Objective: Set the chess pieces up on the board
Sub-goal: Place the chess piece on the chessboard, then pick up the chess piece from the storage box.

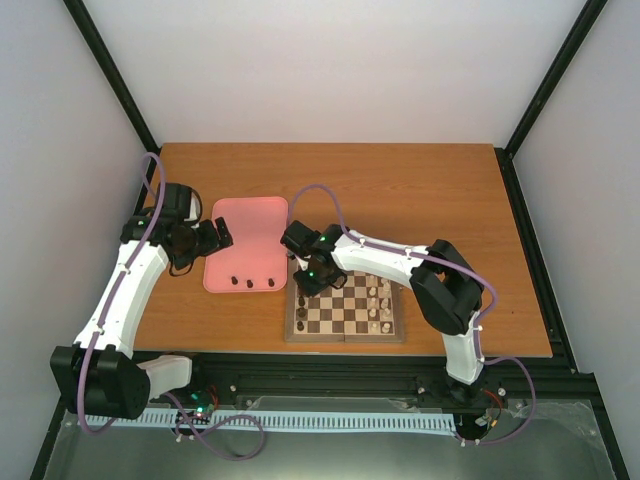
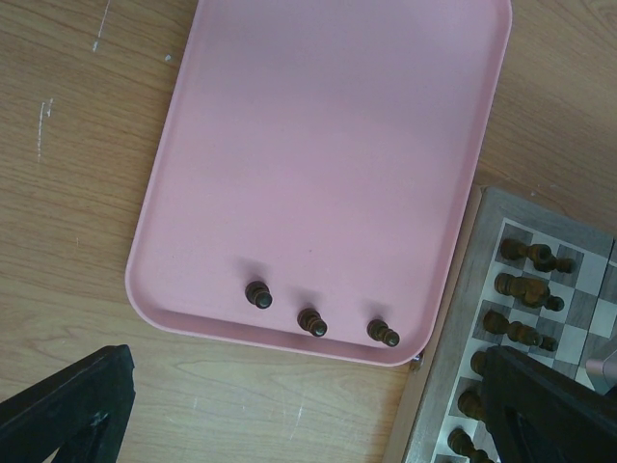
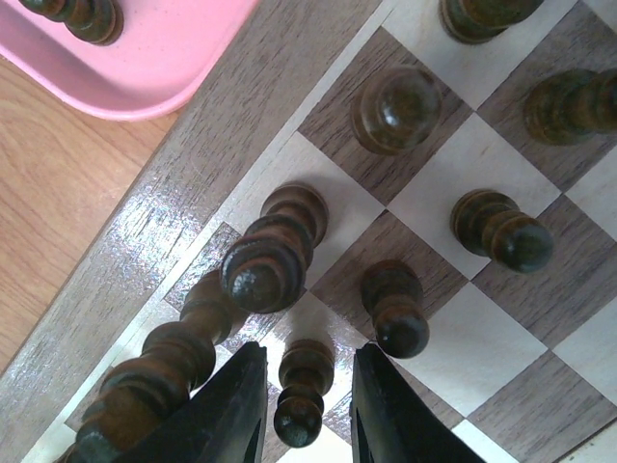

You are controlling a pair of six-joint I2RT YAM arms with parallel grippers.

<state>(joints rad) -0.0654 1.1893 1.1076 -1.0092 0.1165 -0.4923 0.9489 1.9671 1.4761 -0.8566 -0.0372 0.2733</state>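
The board (image 1: 340, 338) lies near the table's front edge, with several dark chess pieces (image 1: 302, 320) standing along its left side. My right gripper (image 1: 305, 285) is low over the board's far left corner. In the right wrist view its jaws (image 3: 308, 365) stand slightly open around a small dark pawn (image 3: 304, 395). The pawn stands on a square with a gap on either side. Taller dark pieces (image 3: 265, 260) crowd close on the left. Three dark pawns (image 2: 311, 322) remain on the pink tray (image 2: 318, 145). My left gripper (image 1: 215, 240) hovers wide open and empty at the tray's left edge.
Cream-white pieces (image 1: 380, 305) stand on the board's right side. The pink tray (image 1: 245, 235) touches the board's far left corner (image 2: 463, 318). Bare wooden tabletop (image 1: 430, 200) stretches behind and to the right. Black frame posts bound the table.
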